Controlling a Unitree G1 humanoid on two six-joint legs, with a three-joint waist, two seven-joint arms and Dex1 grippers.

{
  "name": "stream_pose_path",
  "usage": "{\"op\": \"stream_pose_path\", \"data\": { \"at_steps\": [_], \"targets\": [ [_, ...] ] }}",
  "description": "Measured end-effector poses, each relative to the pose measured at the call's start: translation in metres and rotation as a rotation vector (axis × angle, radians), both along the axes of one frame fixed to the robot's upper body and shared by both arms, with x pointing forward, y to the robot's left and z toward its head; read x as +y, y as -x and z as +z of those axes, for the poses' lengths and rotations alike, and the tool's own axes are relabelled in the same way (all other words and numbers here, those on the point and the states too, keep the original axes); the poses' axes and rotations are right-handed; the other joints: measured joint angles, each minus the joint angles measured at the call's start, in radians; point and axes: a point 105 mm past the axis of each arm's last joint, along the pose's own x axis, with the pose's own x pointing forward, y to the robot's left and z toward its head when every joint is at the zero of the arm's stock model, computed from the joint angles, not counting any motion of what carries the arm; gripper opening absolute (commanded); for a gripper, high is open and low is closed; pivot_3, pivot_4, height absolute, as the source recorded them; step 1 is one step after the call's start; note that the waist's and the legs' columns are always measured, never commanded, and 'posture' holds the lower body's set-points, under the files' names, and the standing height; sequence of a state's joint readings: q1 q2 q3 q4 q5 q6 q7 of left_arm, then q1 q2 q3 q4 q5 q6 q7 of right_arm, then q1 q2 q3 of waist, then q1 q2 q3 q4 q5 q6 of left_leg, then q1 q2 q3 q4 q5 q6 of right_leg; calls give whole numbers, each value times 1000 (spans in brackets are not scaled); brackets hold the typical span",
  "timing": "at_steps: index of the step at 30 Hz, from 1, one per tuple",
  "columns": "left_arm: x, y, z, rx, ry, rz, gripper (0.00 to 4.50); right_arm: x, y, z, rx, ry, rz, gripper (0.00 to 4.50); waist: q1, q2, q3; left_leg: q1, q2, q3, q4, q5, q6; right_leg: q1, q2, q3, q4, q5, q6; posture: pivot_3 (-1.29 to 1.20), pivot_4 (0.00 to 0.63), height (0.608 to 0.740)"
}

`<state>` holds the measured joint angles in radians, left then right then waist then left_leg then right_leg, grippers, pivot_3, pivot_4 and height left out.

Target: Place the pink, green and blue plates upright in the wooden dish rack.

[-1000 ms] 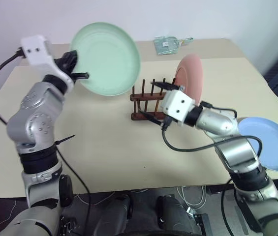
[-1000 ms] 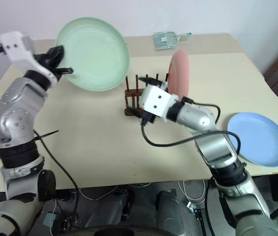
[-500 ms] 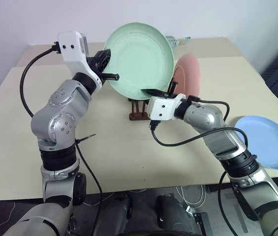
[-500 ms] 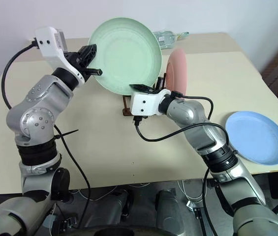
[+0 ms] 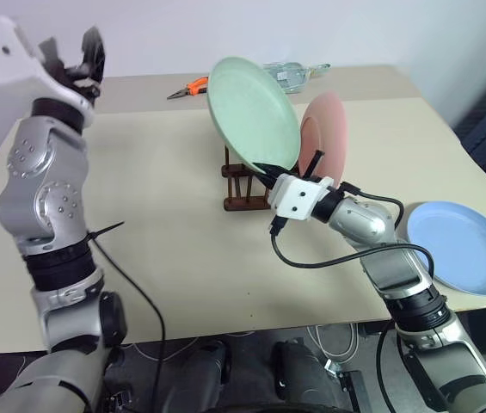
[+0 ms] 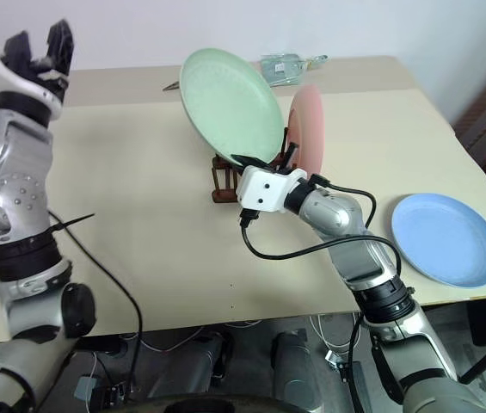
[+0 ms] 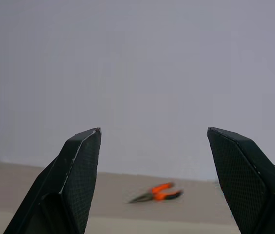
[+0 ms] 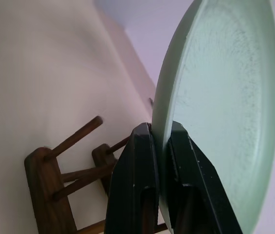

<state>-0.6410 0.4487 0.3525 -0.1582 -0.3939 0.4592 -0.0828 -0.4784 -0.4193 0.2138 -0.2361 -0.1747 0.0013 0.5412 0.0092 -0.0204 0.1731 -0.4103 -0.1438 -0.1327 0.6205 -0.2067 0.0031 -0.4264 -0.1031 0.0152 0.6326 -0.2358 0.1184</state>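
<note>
The right end effector [image 8: 160,146] is clamped on the lower rim of the round pale mint green plate [image 5: 251,112], holding it tilted above the small dark brown wooden dish rack [image 5: 244,185] on the beige surface [image 5: 165,241]; the salmon pink round plate [image 5: 330,138] stands upright in the rack just to the right of the green one; the light blue round plate [image 5: 462,248] lies flat near the surface's right edge, well apart from the rack; the left end effector [image 5: 77,53] is raised at the far left, fingers [image 7: 76,175] spread wide and empty; orange-handled pliers [image 7: 157,192] lie at the far side of the surface.
</note>
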Motion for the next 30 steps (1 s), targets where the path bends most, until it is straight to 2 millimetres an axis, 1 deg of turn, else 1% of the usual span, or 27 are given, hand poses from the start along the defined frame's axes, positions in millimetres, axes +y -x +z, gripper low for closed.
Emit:
{"op": "stream_pose_path", "data": {
  "at_steps": [1,2,4,5,7,10,13,15,20,22,25,26,27,30],
  "targets": [
    [1,0,-16,38,-40,-8,3539,1,3,6,10,-52,15,0,0,0,0,0,0,0,0,0,0,0,0,0,0,0,0,0,150,720],
    [-2,0,-39,98,-77,-34,3539,1,6,13,24,-117,30,0,1,0,0,0,0,0,0,0,0,0,0,0,0,0,0,0,150,720],
    [-11,3,-76,197,-145,-108,3539,-1,9,26,90,-269,57,0,3,0,0,0,1,-1,0,-2,4,0,0,0,0,1,-1,0,150,720],
    [-18,7,-88,228,-174,-150,3539,-1,11,31,139,-349,77,0,3,0,0,0,1,-1,0,-4,6,0,0,0,0,1,-1,0,150,720],
    [-40,19,-116,295,-224,-289,3539,-2,15,40,251,-500,132,0,3,0,0,0,1,-1,0,-4,7,0,0,1,0,1,-2,0,150,720],
    [-68,37,-139,353,-278,-460,3539,-4,17,42,379,-634,170,0,1,1,0,0,2,-1,0,-5,5,0,0,1,-1,0,-4,0,150,720],
    [-92,58,-156,400,-325,-618,3539,-11,13,40,486,-738,163,0,1,3,1,0,3,-1,-1,-6,5,-1,0,1,-1,-1,-6,0,150,720],
    [-101,65,-160,413,-325,-679,3539,-16,10,39,533,-777,148,0,1,4,1,0,3,-1,-2,-6,4,-1,0,1,-1,-1,-6,0,150,720],
    [-111,71,-157,407,-327,-738,3539,-18,7,31,636,-816,144,0,0,5,1,0,4,0,-4,-4,6,-2,0,1,-1,0,-5,0,150,720],
    [-114,72,-157,408,-330,-750,3539,-20,3,25,688,-834,134,0,0,5,1,0,4,0,-4,-4,6,-2,0,1,-1,0,-5,0,150,720],
    [-119,74,-159,413,-330,-769,3539,-23,-4,25,724,-854,114,0,-2,6,1,0,4,0,-4,-4,7,-2,0,1,-1,0,-5,0,150,720],
    [-121,74,-160,414,-329,-775,3572,-23,-6,24,734,-851,107,723,-2,6,1,0,4,0,-4,-4,7,-2,0,1,-1,0,-5,0,150,720],
    [-122,74,-160,414,-327,-778,3572,-23,-8,23,742,-847,100,1038,-2,6,1,0,4,0,-4,-4,6,-2,0,1,-1,0,-5,0,150,720],
    [-123,74,-160,411,-329,-779,3572,-23,-11,20,753,-826,82,2503,-2,6,1,0,4,0,-5,-4,7,-2,0,1,-2,0,-5,0,150,720]
  ]
}}
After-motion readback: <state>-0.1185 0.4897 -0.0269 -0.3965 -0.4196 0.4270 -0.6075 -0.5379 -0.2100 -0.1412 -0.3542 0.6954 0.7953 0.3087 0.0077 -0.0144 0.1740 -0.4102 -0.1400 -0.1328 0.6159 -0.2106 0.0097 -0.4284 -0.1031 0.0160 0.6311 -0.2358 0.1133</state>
